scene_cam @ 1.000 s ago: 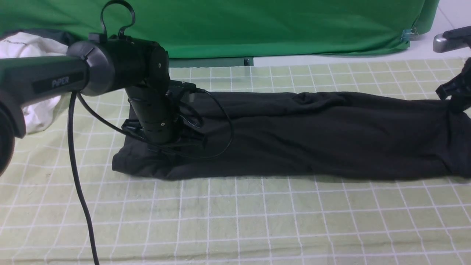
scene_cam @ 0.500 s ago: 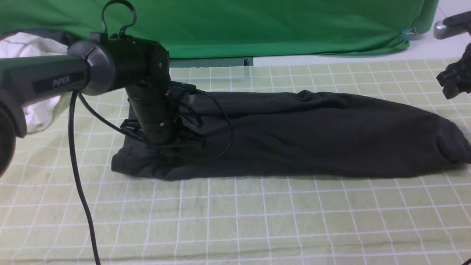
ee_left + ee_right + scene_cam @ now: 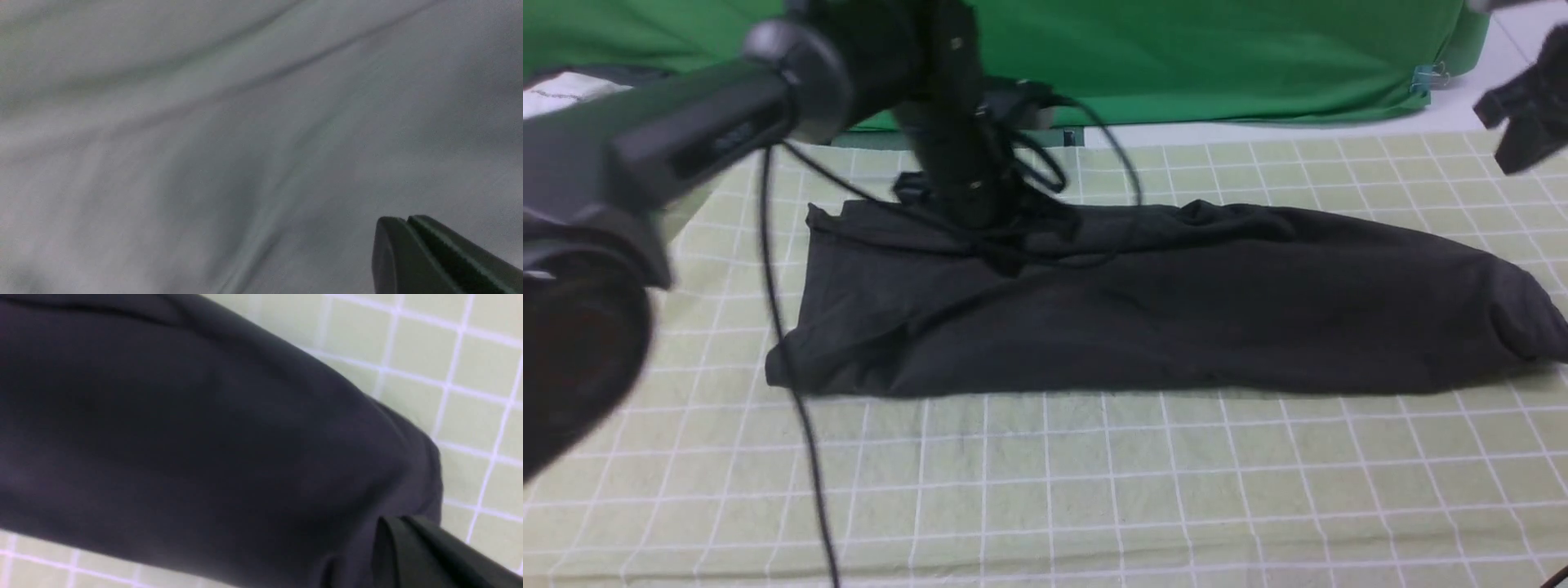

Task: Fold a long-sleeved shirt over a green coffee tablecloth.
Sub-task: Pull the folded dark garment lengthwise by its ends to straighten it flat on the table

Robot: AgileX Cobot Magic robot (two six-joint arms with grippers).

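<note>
A big plain green sheet (image 3: 1217, 57) covers the back. A small blue clip (image 3: 1423, 79) pinches it near the right corner. A bit of white cloth (image 3: 564, 88) peeks out far left.

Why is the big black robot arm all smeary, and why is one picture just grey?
Front view: the left arm is smeared like something moving fast, while the long-sleeved shirt and checked tablecloth look sharp. Left wrist view: the camera is so close that the shirt fills it, washed-out grey and blurry; only the left gripper looks crisp. Right wrist view: slightly soft.
</note>
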